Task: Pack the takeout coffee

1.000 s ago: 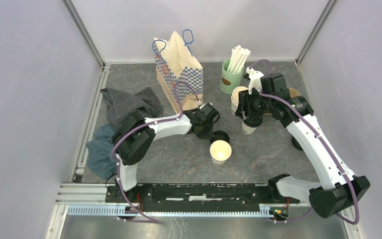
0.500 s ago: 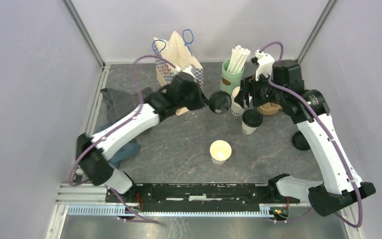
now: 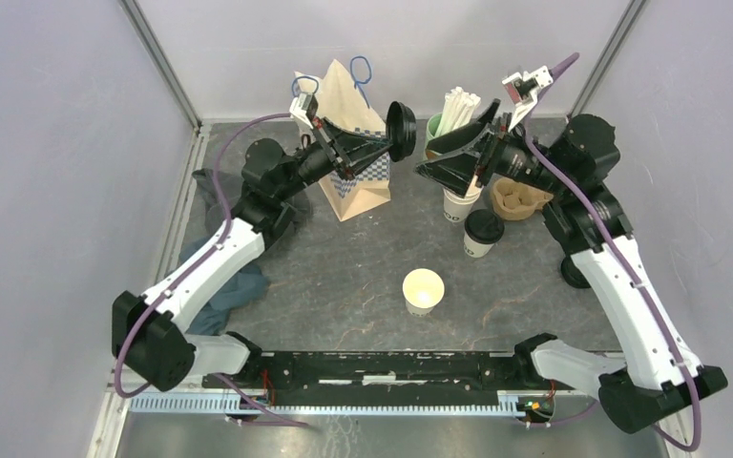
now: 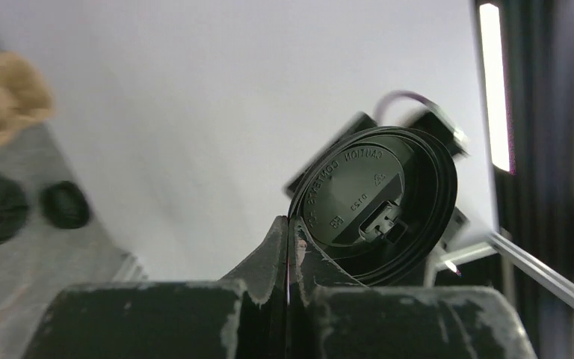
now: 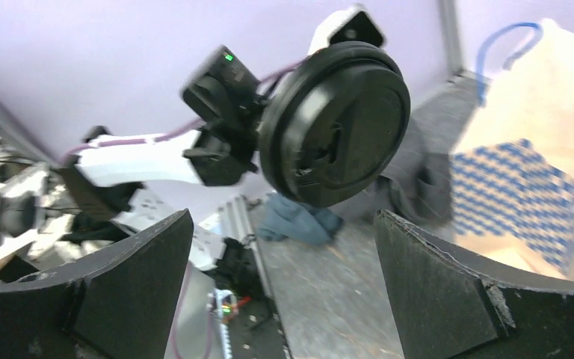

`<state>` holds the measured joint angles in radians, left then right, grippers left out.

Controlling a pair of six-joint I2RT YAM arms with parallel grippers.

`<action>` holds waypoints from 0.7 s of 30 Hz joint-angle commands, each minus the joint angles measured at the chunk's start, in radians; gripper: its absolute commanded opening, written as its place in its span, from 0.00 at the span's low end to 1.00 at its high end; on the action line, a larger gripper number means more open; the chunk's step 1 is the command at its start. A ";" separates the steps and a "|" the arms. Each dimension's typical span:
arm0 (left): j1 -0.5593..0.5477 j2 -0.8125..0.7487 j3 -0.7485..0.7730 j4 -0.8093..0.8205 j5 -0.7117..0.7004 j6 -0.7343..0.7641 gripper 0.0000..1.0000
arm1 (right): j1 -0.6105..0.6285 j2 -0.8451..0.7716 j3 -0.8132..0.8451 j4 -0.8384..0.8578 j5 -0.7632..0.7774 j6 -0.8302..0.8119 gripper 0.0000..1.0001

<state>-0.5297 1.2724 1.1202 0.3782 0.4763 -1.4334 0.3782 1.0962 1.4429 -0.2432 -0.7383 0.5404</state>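
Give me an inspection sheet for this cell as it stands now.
Surface: dark grey table, no spill seen.
Job's things: open cup mid-table; lidded cup farther right; third cup under the right hand, top hidden; black lid aloft.
Clutter: paper bag, straw cup, pulp carrier, cloths.
Hands: left hand shut on the black lid's rim; right hand wide open, empty, facing it.
Cables: purple cable along each arm, no snag seen.
Surroundings: pale walls, metal framing, dark curtains and bright light strips beyond.

Both arms reached up level with the paper bag (image 3: pixel 353 172). Just right of its top, the left gripper (image 3: pixel 390 135) pinched the black lid (image 3: pixel 401 131) by its rim. Further right, the right gripper (image 3: pixel 428 159) faced it, jaws wide apart.
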 commanded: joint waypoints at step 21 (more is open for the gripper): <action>0.000 0.115 -0.051 0.746 0.207 -0.369 0.02 | 0.086 0.120 0.016 0.494 -0.098 0.416 0.98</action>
<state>-0.5297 1.3819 1.0710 1.0790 0.6422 -1.7603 0.4458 1.1999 1.3949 0.2813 -0.8692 0.9943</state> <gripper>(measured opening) 0.022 0.979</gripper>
